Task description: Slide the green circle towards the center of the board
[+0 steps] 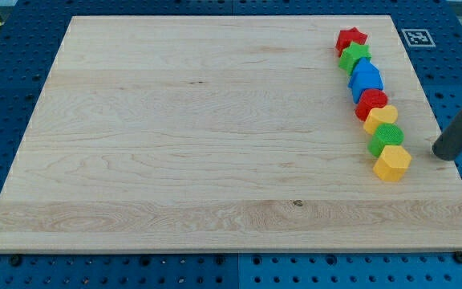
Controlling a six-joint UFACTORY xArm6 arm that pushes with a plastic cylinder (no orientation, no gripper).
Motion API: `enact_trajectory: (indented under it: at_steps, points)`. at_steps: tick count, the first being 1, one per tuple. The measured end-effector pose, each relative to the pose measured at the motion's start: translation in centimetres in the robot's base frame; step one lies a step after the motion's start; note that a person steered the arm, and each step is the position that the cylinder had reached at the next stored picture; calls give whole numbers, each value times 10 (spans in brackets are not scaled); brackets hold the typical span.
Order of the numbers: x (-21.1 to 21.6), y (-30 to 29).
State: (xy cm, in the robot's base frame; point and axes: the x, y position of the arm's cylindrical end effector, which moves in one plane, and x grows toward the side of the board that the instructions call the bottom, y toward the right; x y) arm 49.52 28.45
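The green circle (386,138) sits near the view's right edge of the wooden board (215,128), in a column of touching blocks. Above it lie a yellow block (380,118), a red circle (371,102), two blue blocks (366,79), a green star (355,57) and a red star (350,39). Below it lies a yellow hexagon (392,163). My tip (441,152) rests on the board to the right of the green circle, apart from it by about a block's width.
A blue pegboard table (6,96) surrounds the board. A white marker tag (416,37) lies off the board's top right corner. The board's right edge runs close behind my tip.
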Motion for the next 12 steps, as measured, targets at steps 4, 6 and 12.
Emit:
enact_trajectory:
  at_steps: [4,6,12]
  points:
    - [-5,-57]
    - [-5,-77]
    - [-3,-121]
